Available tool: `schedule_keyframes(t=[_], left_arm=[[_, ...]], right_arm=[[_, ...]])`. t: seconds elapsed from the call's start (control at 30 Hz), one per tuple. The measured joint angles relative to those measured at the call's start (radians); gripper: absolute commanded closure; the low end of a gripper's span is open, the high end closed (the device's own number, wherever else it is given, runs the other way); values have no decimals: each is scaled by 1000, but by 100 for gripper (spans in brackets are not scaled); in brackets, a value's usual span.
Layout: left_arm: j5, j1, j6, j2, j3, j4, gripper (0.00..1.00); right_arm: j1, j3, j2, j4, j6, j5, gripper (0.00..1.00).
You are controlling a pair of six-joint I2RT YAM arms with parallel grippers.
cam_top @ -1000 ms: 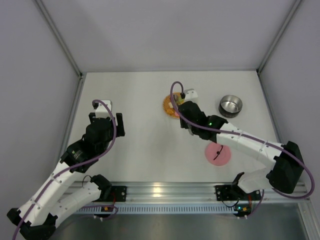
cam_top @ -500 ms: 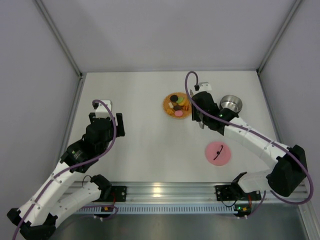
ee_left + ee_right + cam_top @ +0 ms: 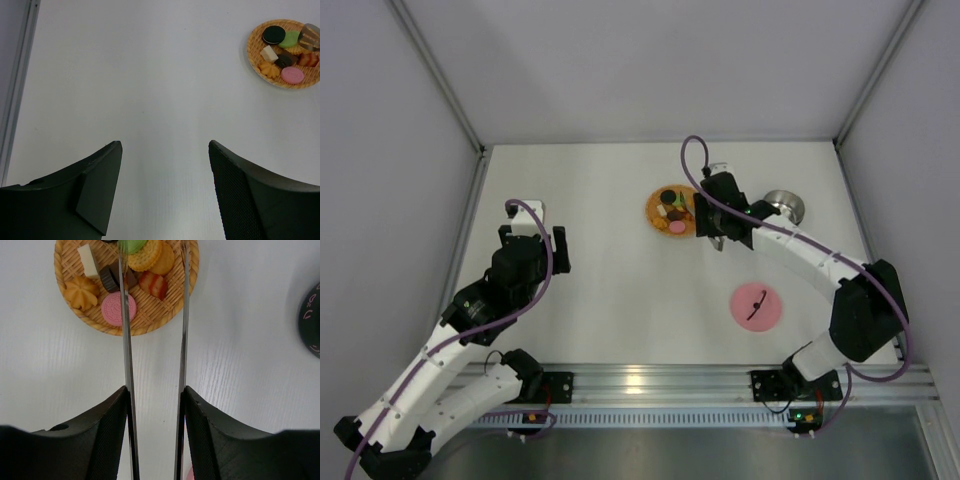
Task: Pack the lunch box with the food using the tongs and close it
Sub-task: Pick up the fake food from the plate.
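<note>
Right gripper (image 3: 155,392) has its fingers closed around the tongs (image 3: 125,340), one slim steel arm pressed against each inner pad; left gripper (image 3: 165,150) hangs wide open over bare table, holding nothing, well apart from the food

Tongs' long axis runs straight out from the wrist toward the woven tray (image 3: 165,315). The tips point away from you and sit over the far half of the tray, above the biscuits. The two arms are spread and nearly parallel; the joined end is hidden behind the fingers

Handling, as a judgement: the tongs look light, thin, springy and slick. Keep your hold where it is, across both arms, so a squeeze closes the tips. Too light a grip and they could twist

Food (image 3: 119,308) is piled on the tray: a pink disc, a swirl cookie, a white block, brown chocolate pieces, round biscuits. You should expect small, light, crumbly bits. Pinch the flat ones across their edges, gently, since the round ones may slip

Lunch box (image 3: 790,204) stands just right of the tray, partly behind your right arm; the pink lid (image 3: 756,305) lies nearer you, apart from it
</note>
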Motion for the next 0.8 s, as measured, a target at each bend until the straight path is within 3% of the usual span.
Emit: schedule_keyframes(t=[0.4, 0.8], left_arm=[[7, 0, 0, 1, 0, 0, 25], [7, 0, 0, 13, 0, 0, 25]], right_arm=[[-46, 0, 49, 18, 6, -108, 54], [-69, 0, 79, 30, 14, -171, 66]])
